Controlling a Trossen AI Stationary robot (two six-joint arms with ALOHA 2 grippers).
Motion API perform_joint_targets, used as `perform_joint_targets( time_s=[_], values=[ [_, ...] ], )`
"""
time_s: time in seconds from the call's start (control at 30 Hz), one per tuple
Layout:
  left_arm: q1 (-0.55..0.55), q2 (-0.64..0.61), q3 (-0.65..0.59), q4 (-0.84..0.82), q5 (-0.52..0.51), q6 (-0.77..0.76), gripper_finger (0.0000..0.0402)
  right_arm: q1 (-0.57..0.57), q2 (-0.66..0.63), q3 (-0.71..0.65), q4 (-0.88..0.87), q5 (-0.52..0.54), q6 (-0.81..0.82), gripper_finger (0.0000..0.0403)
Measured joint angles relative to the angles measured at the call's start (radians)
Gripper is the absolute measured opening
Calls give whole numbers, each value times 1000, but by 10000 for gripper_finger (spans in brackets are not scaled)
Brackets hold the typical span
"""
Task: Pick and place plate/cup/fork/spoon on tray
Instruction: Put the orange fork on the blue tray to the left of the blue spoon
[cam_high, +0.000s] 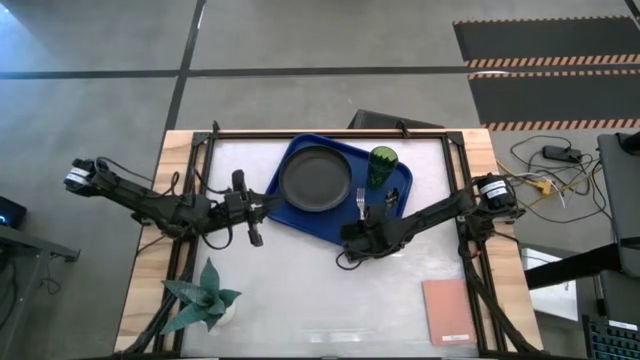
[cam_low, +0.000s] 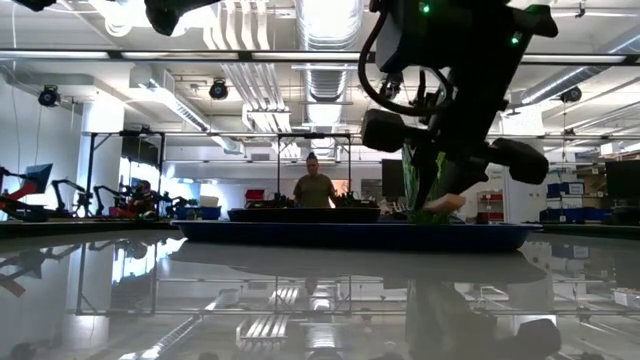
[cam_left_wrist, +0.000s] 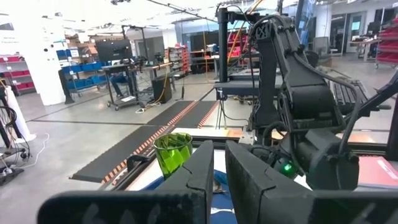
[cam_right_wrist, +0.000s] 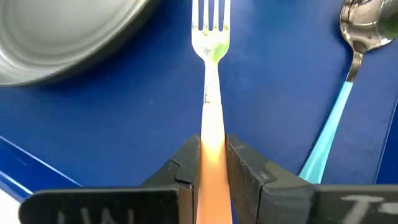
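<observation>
Two dark fingers of the right gripper pinch the fork by its orange handle, tines over the blue tray between plate and spoon. The cup stands on the tray's far side. The left gripper waits beside the tray, jaws narrow.

Blue tray under dark arm
</observation>
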Motion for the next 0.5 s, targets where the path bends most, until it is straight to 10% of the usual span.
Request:
perform_joint_targets(
  time_s=[0.5],
  values=[
    [0, 0, -1, 1, 0, -1, 24, -15, 30, -2, -12, 38, -10, 49]
  ],
)
